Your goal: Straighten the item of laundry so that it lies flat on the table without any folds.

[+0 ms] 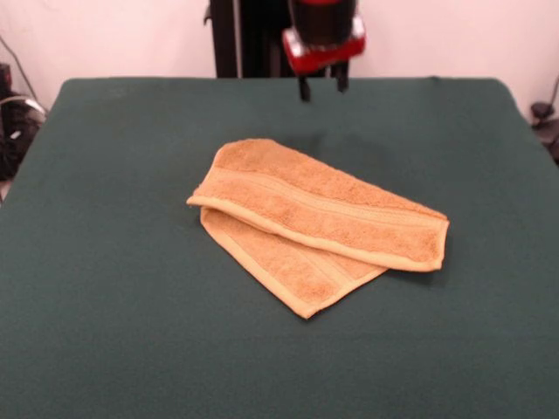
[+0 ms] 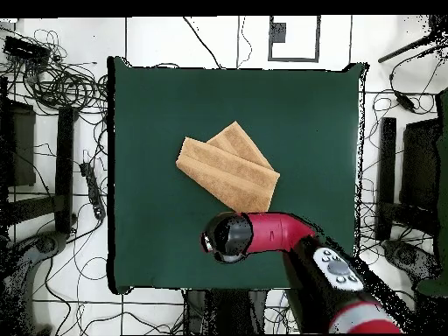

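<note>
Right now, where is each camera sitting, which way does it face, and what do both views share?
Front view: sits across the table from the robot, looking along it at the folded towel; the hand hangs in at the top edge, above the table's far side.
Overhead view: sits above, looking straight down on the table and towel; the red and black arm reaches in from the bottom, hiding most of the hand.
Both share the towel folded over itself on the green table, turned half round between them.
</note>
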